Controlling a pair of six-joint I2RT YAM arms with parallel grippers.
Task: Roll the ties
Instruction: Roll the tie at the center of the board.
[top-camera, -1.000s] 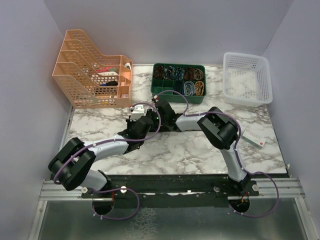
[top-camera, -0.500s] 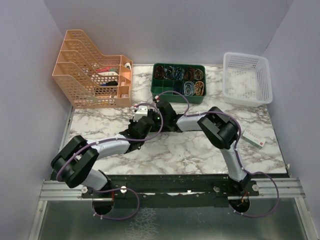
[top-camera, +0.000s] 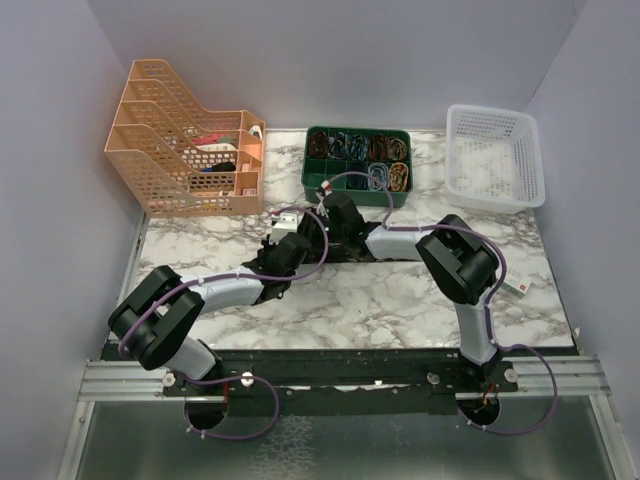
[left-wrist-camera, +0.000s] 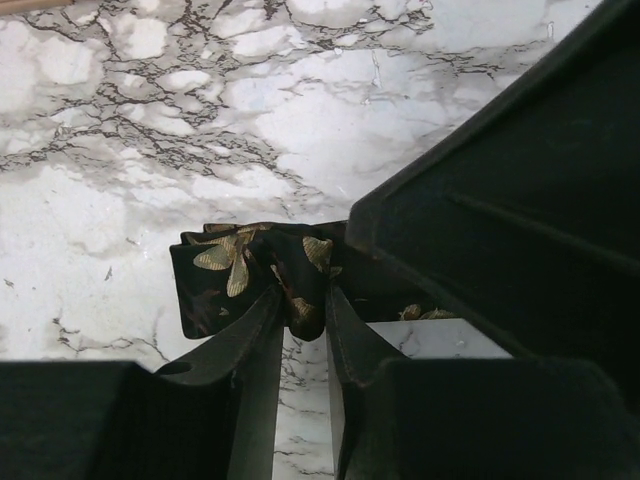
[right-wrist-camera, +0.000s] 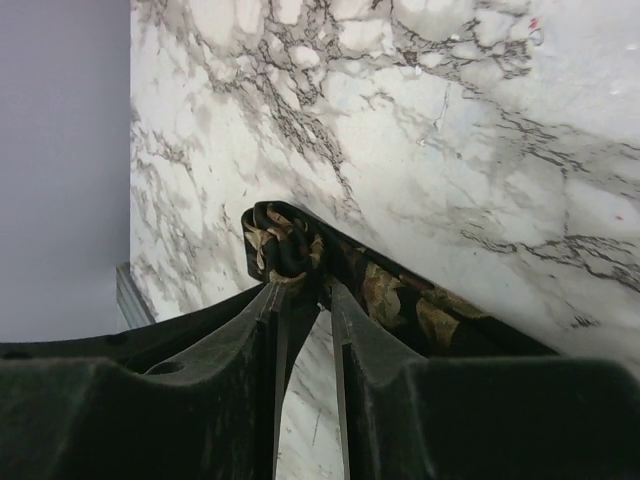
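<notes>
Marble table (top-camera: 400, 300) setup, both arms meeting mid-table just in front of the green tray (top-camera: 356, 190). From above the wrists pretty much hide the tie (left-wrist-camera: 235, 265), so go by the wrist cams. The left gripper (left-wrist-camera: 303, 300) has its jaws nearly together, nipping a fold of the bunched-up black and gold fabric right at the tips, and most of the bundle sits just past them. The right gripper (right-wrist-camera: 303, 290) is slightly open and empty, just above the rolled end, and the rest of the tie trails off to its right along the marble.
</notes>
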